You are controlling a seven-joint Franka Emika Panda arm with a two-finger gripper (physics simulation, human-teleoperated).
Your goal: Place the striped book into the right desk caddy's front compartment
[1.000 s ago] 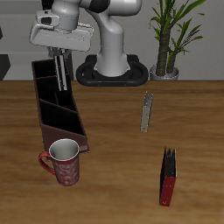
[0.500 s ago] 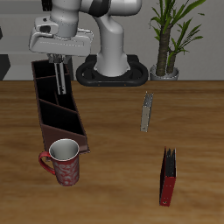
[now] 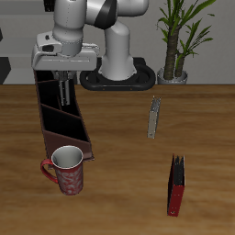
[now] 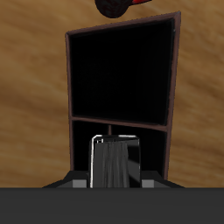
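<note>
My gripper (image 3: 62, 81) is shut on the striped book (image 3: 64, 92) and holds it upright over the back part of the right desk caddy (image 3: 66, 144), a long dark reddish-brown box with dividers. The book's lower end is at about the level of the caddy's walls. In the wrist view the book (image 4: 115, 159) hangs between my fingers at the gripper (image 4: 115, 180), over a divider of the caddy (image 4: 171, 79). A large dark compartment lies between the book and the mug (image 4: 122, 7).
A red patterned mug (image 3: 66, 171) stands just in front of the caddy. A thin grey-olive book (image 3: 154, 117) stands mid-table. A red-and-black book (image 3: 175, 185) stands near the front edge. A potted plant (image 3: 174, 41) stands at the back beside the robot's base (image 3: 119, 69).
The gripper has come down with the striped book, bringing it lower over the caddy's back part. Nothing else has moved.
</note>
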